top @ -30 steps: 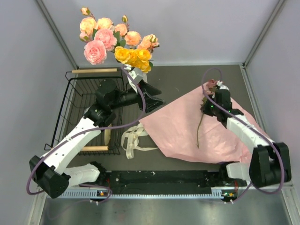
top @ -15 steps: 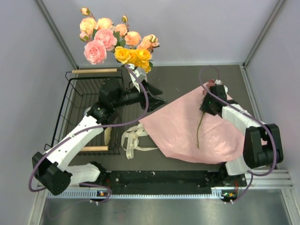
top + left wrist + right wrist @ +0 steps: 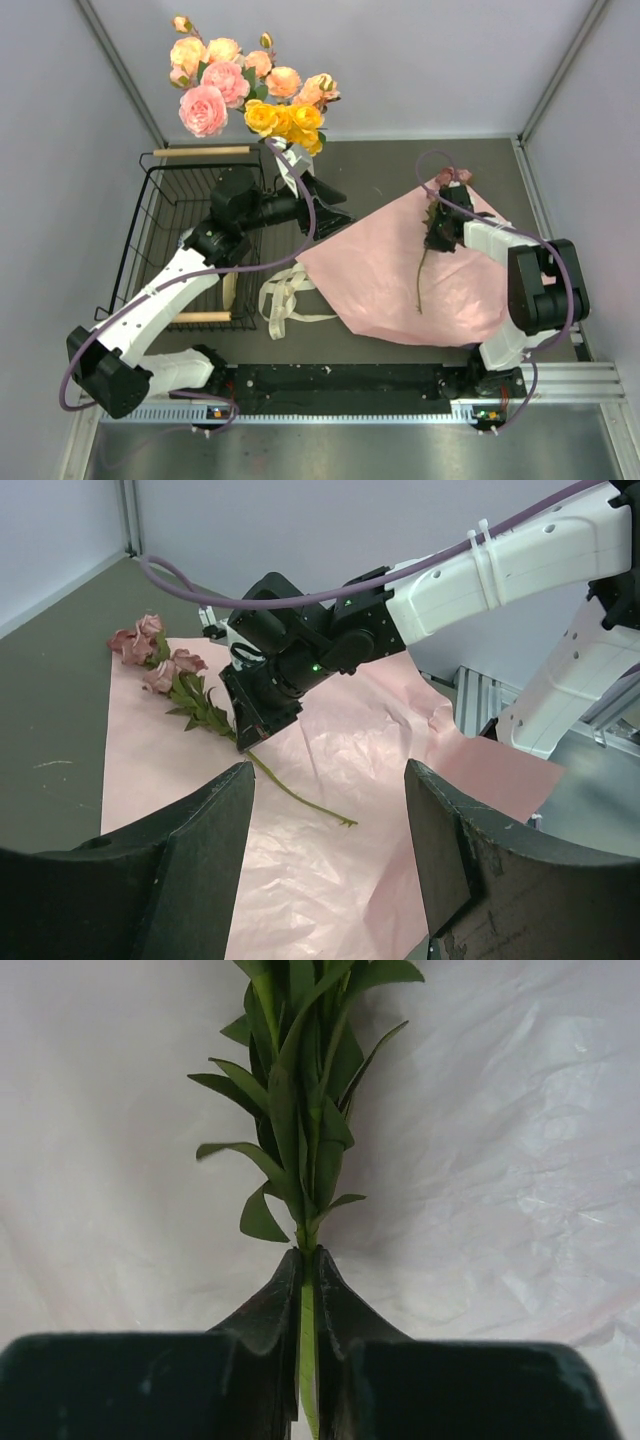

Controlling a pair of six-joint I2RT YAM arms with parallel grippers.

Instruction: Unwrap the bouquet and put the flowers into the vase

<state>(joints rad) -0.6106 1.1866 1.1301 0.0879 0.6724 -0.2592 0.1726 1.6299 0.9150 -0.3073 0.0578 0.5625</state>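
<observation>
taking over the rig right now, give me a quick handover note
Left gripper: open, empty, beside the vase.
Right gripper: shut on the mauve rose stem, which lies on the spread pink paper wrap.
Done: bouquet unwrapped, cream ribbon off and on the table; pink, peach and yellow roses stand in the vase.
Left: carry the mauve rose stem to the vase and put it in.

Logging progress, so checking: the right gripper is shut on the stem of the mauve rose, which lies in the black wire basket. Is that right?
Not quite. The right gripper is shut on the stem of the mauve rose, but that rose lies on the spread pink paper, not in the black wire basket. The top external view shows it.
</observation>
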